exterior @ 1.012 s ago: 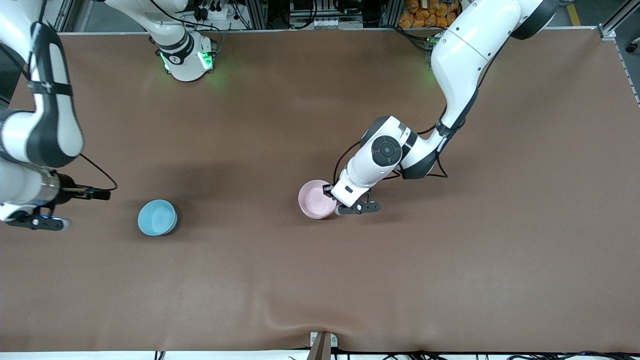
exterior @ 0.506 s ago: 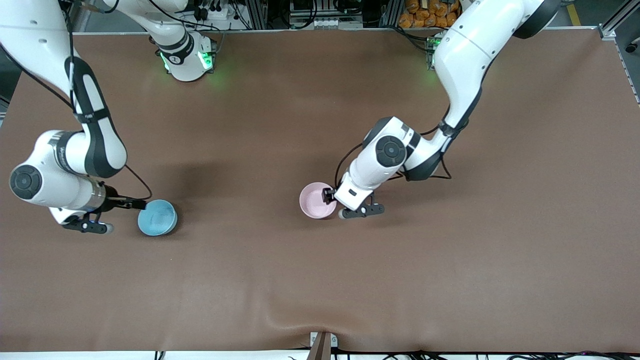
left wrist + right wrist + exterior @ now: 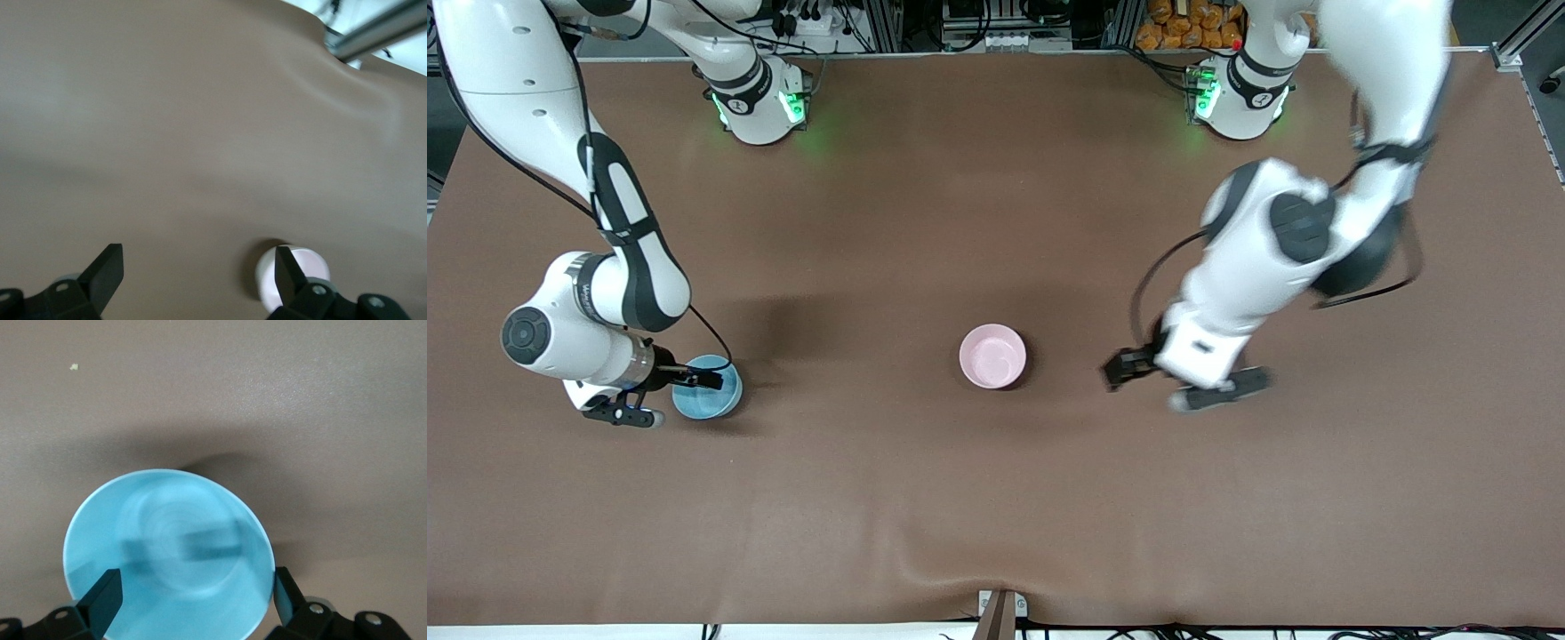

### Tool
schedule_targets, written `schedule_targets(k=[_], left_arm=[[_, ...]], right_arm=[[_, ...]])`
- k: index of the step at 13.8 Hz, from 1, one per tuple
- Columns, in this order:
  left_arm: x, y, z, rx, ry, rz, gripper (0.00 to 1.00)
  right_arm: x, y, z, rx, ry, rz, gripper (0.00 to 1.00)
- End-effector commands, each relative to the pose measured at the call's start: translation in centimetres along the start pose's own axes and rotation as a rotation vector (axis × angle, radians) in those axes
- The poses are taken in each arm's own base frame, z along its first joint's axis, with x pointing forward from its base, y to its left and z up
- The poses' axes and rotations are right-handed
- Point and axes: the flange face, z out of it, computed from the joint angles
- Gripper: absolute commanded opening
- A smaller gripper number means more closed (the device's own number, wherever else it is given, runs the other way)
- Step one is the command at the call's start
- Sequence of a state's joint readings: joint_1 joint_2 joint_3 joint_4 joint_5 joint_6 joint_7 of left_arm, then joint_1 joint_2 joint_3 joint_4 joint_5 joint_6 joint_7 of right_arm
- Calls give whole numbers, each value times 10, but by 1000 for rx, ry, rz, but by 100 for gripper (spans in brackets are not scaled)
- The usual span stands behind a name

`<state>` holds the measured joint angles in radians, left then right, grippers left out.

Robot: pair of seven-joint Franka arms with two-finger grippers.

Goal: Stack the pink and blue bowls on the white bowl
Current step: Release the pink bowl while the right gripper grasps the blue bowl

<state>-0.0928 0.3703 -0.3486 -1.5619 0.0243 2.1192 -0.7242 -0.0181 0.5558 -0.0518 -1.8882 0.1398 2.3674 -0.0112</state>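
The right gripper (image 3: pixel 694 380) hovers spread wide over the blue bowl (image 3: pixel 707 388), toward the right arm's end from the pink bowl (image 3: pixel 992 356), poised to grasp it. It likely must descend and close on the rim. The left gripper (image 3: pixel 1129 366), released and empty, sits over the table (image 3: pixel 996 516) toward the left arm's end from the pink bowl.

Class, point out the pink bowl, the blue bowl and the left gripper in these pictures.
pink bowl (image 3: pixel 992 356), front view, inside of the bowl.
blue bowl (image 3: pixel 170 550), right wrist view, inner floor.
left gripper (image 3: pixel 1120 369), front view, between its open fingers.
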Motion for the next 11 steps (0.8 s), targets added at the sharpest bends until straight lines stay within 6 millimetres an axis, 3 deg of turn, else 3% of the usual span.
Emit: schedule_targets(k=[1,6,9,11], left_arm=[[0,-42,-65,89,15,53,100],[0,-106,-146,212,3,138,100],[-2,-127,-174,223,24,146,100],[3,-146,-182,227,11,147,100]], right_arm=[[5,7,-3,-1,24,-28,100],[9,21,-1,-16,23,-53,100],[6,32,11,-14,3,-35,100],[5,37,14,-14,-4,-28,99]])
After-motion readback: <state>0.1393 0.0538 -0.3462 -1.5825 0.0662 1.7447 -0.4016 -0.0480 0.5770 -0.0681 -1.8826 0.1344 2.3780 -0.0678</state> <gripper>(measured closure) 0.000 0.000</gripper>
